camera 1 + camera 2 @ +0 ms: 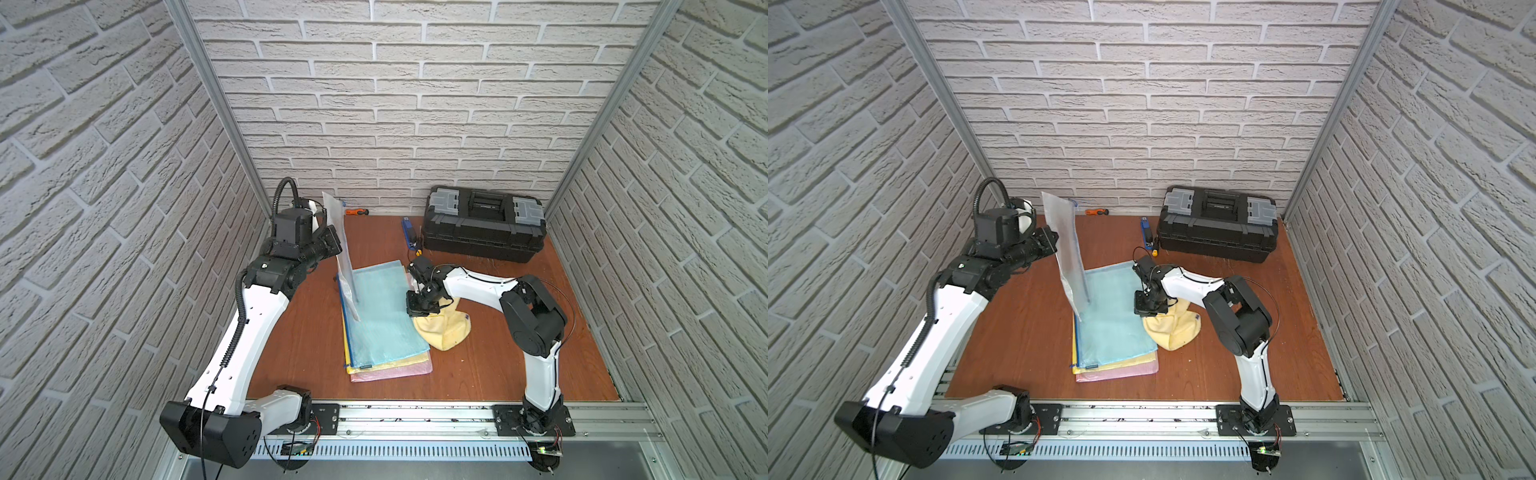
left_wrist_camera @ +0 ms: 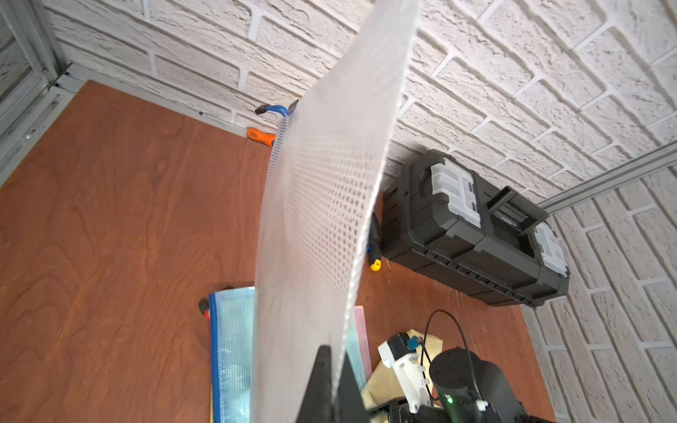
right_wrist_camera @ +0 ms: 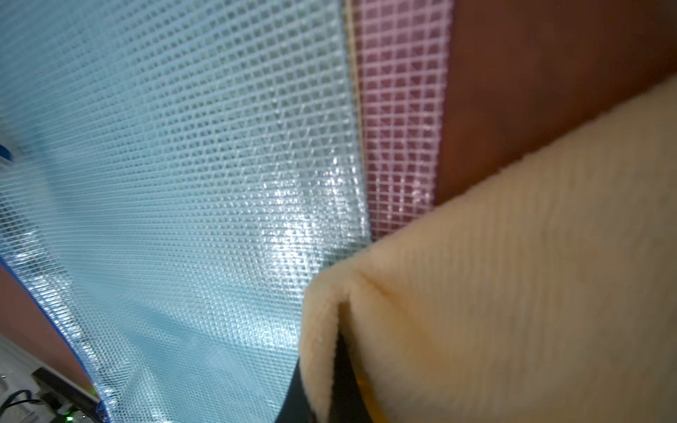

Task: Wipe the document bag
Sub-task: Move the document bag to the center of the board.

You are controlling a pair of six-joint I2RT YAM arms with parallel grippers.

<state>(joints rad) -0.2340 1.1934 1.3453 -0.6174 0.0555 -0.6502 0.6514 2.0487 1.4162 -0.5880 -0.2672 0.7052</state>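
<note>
- Left pincer: closed on one edge of the white bag, as seen in both top views. In the left wrist view its dark fingers clamp the sheet from both sides.
- White bag: translucent mesh, held upright and slightly tilted above the left part of the bag stack. Its zip pull is at the far upper corner. Whether its lower corner touches the stack cannot be told.
- Right pincer: closed on a fold of the cloth, pointing down at the right edge of the stack. The right wrist view shows pile gathered around a dark finger.
- Cloth: pale yellow, lying on the desk just right of the stack, well apart from the white bag. Its gripped corner overlaps the rim of the blue bag.
- Stack: blue bag on top, then a yellow bag, then a pink bag, all flat at mid-desk.
- Toolbox: black, lid down, at the far right against the wall.
- Blue tool: just left of the toolbox.
- Screwdriver: orange handle, at the foot of the back wall.
</note>
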